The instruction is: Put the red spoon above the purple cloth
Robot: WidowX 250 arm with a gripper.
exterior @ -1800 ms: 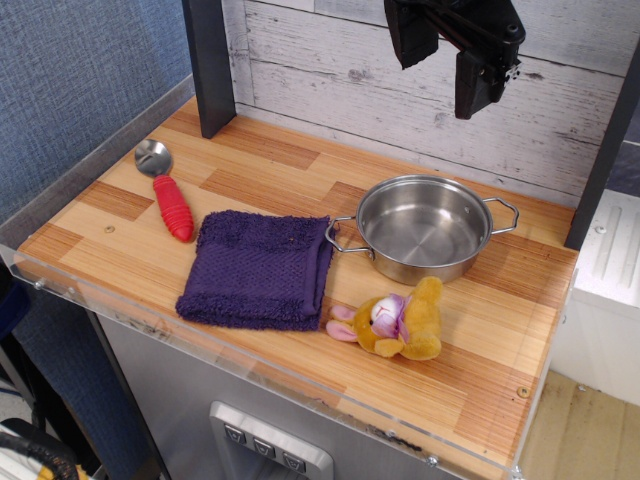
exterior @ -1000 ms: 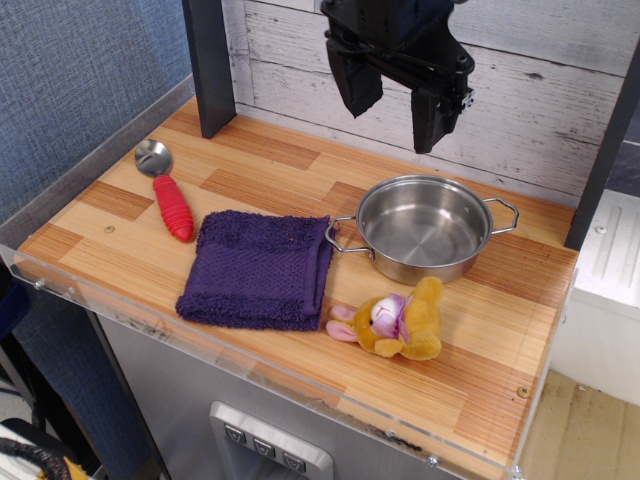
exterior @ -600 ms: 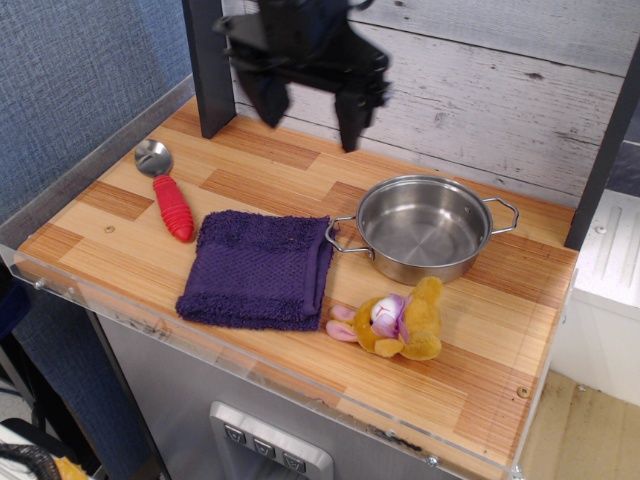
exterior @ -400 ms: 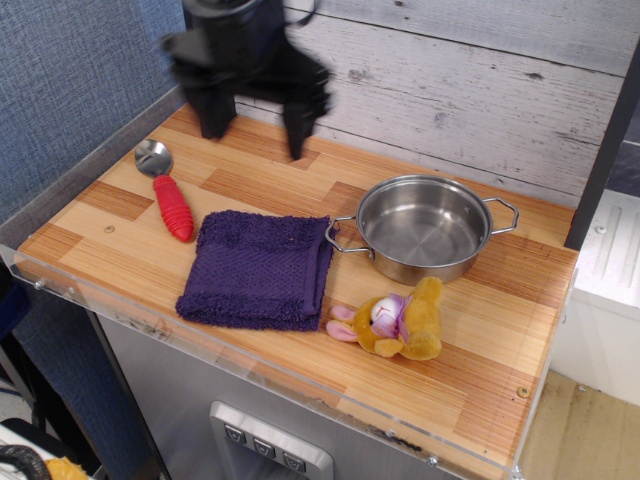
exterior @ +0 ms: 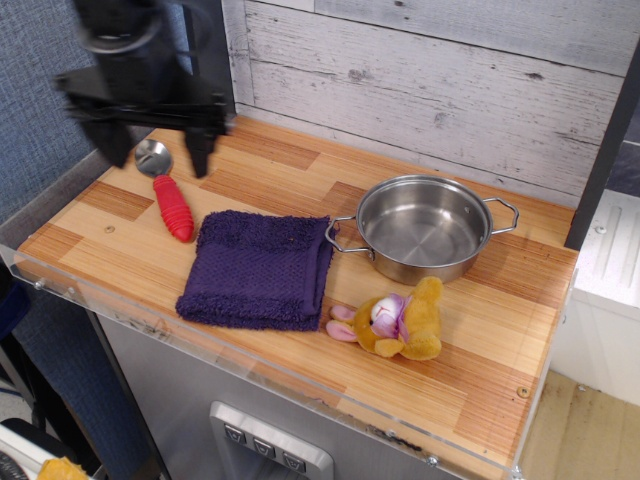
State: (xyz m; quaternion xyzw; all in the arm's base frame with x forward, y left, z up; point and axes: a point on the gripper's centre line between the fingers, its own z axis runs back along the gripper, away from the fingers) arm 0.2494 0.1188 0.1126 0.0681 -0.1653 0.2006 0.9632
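Observation:
The red spoon [exterior: 171, 203] lies on the wooden counter at the left, its ribbed red handle pointing toward the front and its round metal bowl [exterior: 152, 156] toward the back. The purple cloth [exterior: 258, 268] lies folded just right of the handle, near the front edge. My gripper [exterior: 157, 152] hangs open above the spoon's bowl, one finger on each side of it, blurred by motion. It holds nothing.
A steel pot [exterior: 423, 228] with two handles stands right of the cloth. A yellow plush toy [exterior: 397, 321] lies in front of the pot. A dark post [exterior: 212, 60] stands at the back left, a plank wall behind, a clear rim along the counter's front edge [exterior: 250, 365].
My gripper has swept from the upper right, over the pot, leftward and down to above the spoon's bowl. The spoon, cloth, pot and toy have not moved.

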